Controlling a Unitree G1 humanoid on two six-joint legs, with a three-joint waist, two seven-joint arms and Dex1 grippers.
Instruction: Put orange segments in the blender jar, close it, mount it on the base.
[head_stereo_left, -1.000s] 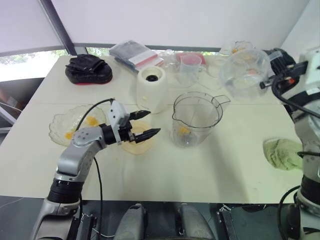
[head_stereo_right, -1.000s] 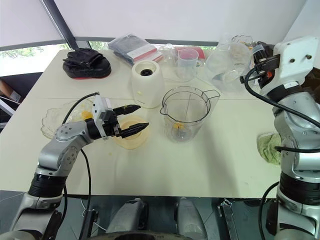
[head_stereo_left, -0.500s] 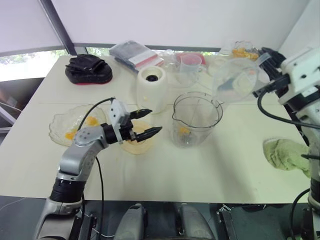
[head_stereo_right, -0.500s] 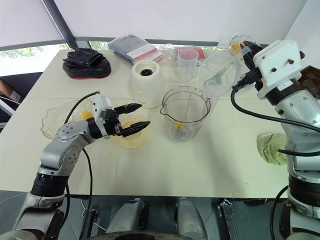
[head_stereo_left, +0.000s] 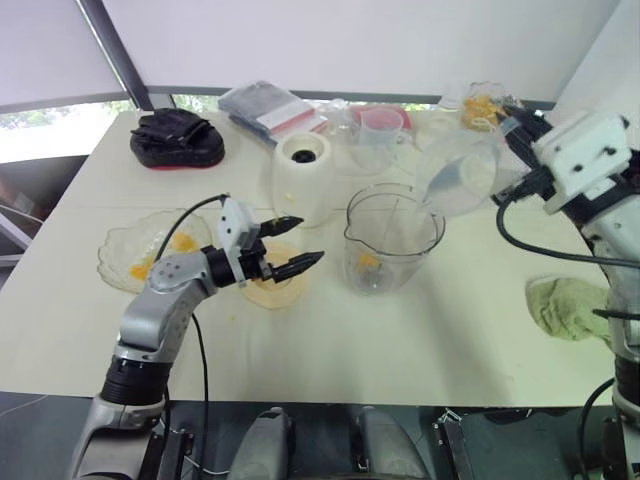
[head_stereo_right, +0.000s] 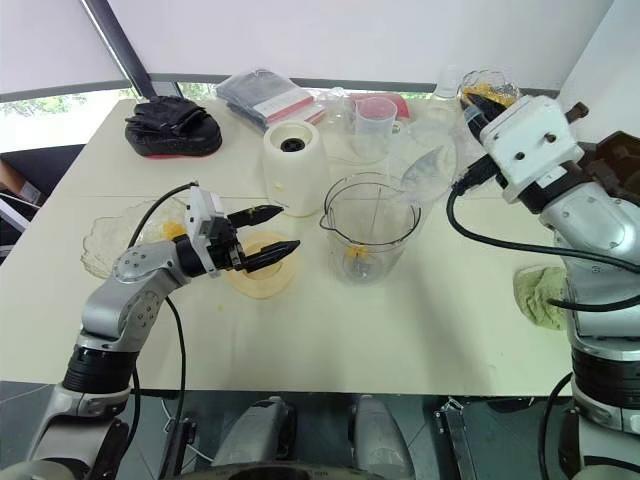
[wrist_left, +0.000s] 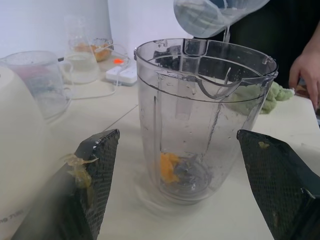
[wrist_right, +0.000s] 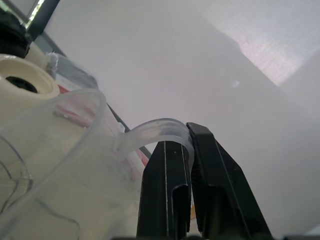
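Left arm low over the tabletop's left-front area, left claw (head_stereo_left: 292, 245) level, fingers spread | Right arm raised by the right edge, right claw (wrist_right: 186, 150) clamped shut

Soft, even daylight seems to come through the window (head_stereo_left: 60, 120) behind the table (head_stereo_left: 450, 340), leaving only faint shadows, the wall (wrist_right: 240, 65) glares pale in the right wrist view, and the left gripper's fingers (wrist_left: 97, 165) look blurred up close

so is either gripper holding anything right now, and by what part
The right gripper is shut on the handle of a clear measuring cup, tipped over the blender jar. The left gripper is open, holding nothing.
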